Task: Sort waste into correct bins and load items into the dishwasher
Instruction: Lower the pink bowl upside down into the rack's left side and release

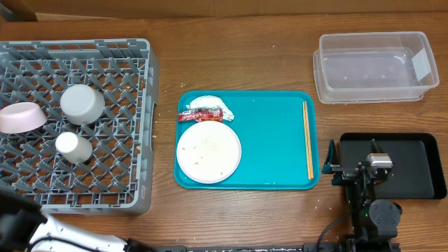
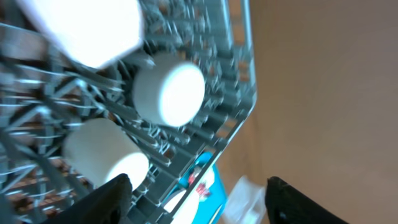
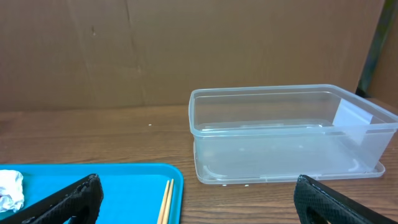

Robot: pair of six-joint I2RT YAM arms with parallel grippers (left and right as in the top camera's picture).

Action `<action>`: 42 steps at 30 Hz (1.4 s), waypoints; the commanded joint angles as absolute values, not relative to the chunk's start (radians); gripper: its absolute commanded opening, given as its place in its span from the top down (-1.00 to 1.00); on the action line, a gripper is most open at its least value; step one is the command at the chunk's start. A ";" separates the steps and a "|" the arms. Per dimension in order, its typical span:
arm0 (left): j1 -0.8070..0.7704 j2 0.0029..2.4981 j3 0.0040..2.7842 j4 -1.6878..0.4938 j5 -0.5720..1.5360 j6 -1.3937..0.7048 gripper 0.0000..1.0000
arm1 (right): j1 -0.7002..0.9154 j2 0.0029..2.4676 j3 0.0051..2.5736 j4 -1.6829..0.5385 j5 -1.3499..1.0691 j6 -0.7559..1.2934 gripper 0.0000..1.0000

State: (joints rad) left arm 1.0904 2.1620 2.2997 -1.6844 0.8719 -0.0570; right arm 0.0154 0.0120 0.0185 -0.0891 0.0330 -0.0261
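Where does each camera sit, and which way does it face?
Overhead: above the table, looking straight down on rack, teal tray, tub; left arm, right arm at bottom.
Left wrist: over the rack, facing its dishes; open left claw below.
Right wrist: low, facing the tub over the tray's corner; open right claw below.
Shared: tub, in overhead and right wrist.

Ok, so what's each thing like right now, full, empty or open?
Plate, on the teal tray, crumbs on it.
Napkin, crumpled, by the plate.
Wrapper, beside the plate.
Chopsticks, lying flat on the tray.
Clear tub, empty.
Rack, holding grey bowl, pink bowl, cup.
Left hand, open.
Right hand, open.
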 commanded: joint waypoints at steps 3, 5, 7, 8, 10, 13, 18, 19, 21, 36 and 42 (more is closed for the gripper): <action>0.912 2.159 2.310 -1.601 0.672 -0.080 0.21 | 0.022 0.003 0.008 -0.081 0.041 -0.031 -0.99; 0.861 2.159 2.310 -1.541 0.606 -0.136 0.60 | 0.022 0.003 0.008 -0.081 0.041 -0.031 -0.99; 0.817 2.159 2.310 -1.460 0.527 -0.195 0.74 | 0.022 0.003 0.008 -0.081 0.041 -0.031 -1.00; 0.803 2.159 2.310 -1.435 0.496 -0.210 0.82 | 0.022 0.003 0.008 -0.081 0.041 -0.031 -0.99; 0.774 2.159 2.310 -1.390 0.391 -0.227 0.92 | 0.022 0.003 0.008 -0.081 0.041 -0.031 -1.00; 0.732 2.165 2.310 -1.326 0.173 -0.248 0.92 | 0.022 0.003 0.008 -0.081 0.041 -0.031 -1.00; 0.691 2.188 2.309 -1.259 0.008 -0.359 0.81 | 0.022 0.003 0.008 -0.081 0.041 -0.031 -0.99; 0.686 2.192 2.308 -1.243 0.008 -0.363 0.80 | 0.022 0.003 0.008 -0.081 0.041 -0.031 -0.99; 0.680 2.199 2.308 -1.217 0.007 -0.363 0.80 | 0.022 0.003 0.008 -0.081 0.041 -0.031 -0.99; 0.698 2.338 2.308 -1.208 -0.081 -0.363 0.87 | 0.022 0.003 0.008 -0.081 0.041 -0.031 -0.99; 0.741 2.338 2.308 -1.281 -0.120 -0.402 0.92 | 0.022 0.003 0.008 -0.081 0.041 -0.031 -0.99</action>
